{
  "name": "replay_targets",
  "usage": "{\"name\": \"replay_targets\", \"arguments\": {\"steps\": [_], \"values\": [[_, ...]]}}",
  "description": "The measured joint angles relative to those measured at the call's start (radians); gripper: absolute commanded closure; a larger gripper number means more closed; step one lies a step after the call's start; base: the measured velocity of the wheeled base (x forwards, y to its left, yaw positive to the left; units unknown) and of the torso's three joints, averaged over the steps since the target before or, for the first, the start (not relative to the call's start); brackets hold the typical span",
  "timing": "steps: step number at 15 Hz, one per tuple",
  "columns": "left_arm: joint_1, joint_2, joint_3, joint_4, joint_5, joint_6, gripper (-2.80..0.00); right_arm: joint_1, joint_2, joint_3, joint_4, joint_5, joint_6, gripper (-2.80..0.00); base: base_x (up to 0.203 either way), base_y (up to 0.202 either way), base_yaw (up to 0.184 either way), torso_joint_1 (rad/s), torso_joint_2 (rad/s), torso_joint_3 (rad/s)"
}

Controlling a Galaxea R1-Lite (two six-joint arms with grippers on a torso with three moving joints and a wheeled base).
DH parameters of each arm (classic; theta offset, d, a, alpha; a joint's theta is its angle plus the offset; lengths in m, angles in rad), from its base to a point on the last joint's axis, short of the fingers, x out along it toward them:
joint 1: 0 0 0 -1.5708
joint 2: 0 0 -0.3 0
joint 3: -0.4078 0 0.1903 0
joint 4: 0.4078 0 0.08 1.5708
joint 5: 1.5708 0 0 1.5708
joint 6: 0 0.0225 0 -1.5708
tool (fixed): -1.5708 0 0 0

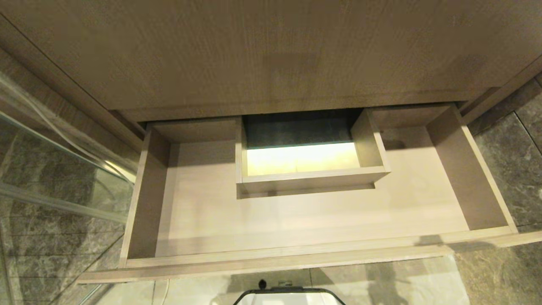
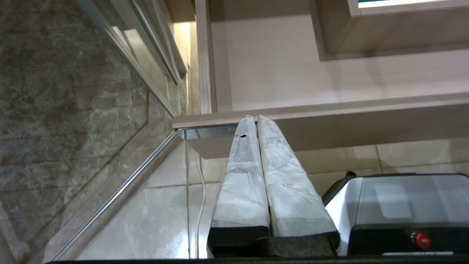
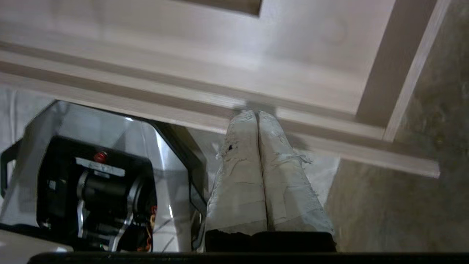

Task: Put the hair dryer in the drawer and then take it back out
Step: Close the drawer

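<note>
The pale wood-grain drawer (image 1: 275,256) stands pulled open below me, and its floor is bare. A boxed rectangular cut-out (image 1: 311,176) sits at its mid-rear. The hair dryer is out of view in all three views. My left gripper (image 2: 257,118) is shut, its taped fingers pressed together with nothing between them, just under the drawer's front (image 2: 348,121) near its left end. Below the drawer front (image 3: 205,106), toward its right end, my right gripper (image 3: 256,113) is also shut and holds nothing. Neither arm shows in the head view.
A taller panel of the same wood (image 1: 271,55) rises behind the drawer. A glass screen with a metal frame (image 1: 55,169) stands at the left and dark stone tiles (image 1: 516,169) at the right. My base (image 1: 288,296) sits on pale floor tiles, with a white cable (image 2: 199,205) beside it.
</note>
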Motion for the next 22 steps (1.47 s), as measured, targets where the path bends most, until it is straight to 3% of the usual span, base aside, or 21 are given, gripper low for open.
{"name": "replay_targets", "arguments": {"steps": [2,5,7,9,13,19,22], "values": [[0.0,0.0,0.0,-0.003,0.0,0.0,0.0,-0.001,0.027,0.016,0.053,-0.065,-0.001,0.0,0.0,0.0,0.0,0.139,0.13,0.268],[0.0,0.0,0.0,-0.002,0.0,0.0,0.0,-0.001,0.086,0.021,0.145,-0.254,-0.003,0.0,0.0,0.0,0.0,0.091,0.05,0.119],[0.0,0.0,0.0,-0.002,0.0,0.0,0.0,-0.001,0.146,0.038,0.165,-0.305,-0.002,0.0,0.0,0.0,0.0,0.038,0.02,0.049],[0.0,0.0,0.0,-0.002,0.0,-0.001,0.0,-0.003,0.205,0.068,0.155,-0.296,-0.002,0.0,0.0,0.0,0.0,0.015,0.0,0.028],[0.0,0.0,0.0,-0.002,0.0,0.0,0.0,-0.005,0.309,0.136,0.116,-0.187,-0.048,0.0,0.0,0.0,0.0,0.0,0.0,0.0],[0.0,0.0,0.0,-0.002,0.0,0.0,0.0,-0.004,0.435,0.172,0.104,-0.177,-0.122,0.0,0.0,0.0,0.0,0.0,0.0,0.0],[0.0,0.0,0.0,-0.002,0.0,0.0,0.0,-0.02,0.497,0.159,0.075,-0.161,-0.202,0.0,0.0,0.0,0.0,0.0,0.0,0.0]]}}
